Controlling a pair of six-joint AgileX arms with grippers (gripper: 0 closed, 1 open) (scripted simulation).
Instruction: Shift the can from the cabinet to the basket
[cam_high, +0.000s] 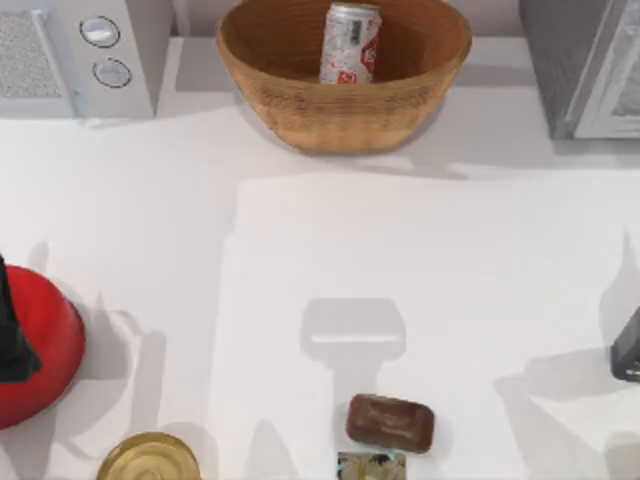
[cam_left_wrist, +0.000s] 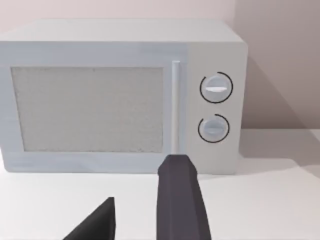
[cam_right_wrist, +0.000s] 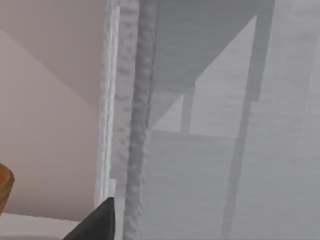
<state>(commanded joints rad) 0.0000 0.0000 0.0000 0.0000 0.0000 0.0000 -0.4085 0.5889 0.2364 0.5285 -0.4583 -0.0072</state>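
One can (cam_high: 350, 42) tilted inside basket (cam_high: 343, 72), nothing else in it

I see the silver-white, red-marked can (cam_high: 350, 43) standing slightly tilted inside the tan wicker basket (cam_high: 300, 105), far centre of the surface.

Can (cam_high: 350, 42) in basket (cam_high: 344, 103), right of microwave (cam_high: 75, 55).

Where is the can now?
In the top view, the can stands inside the basket at the table's far edge, between the microwave and the cabinet.
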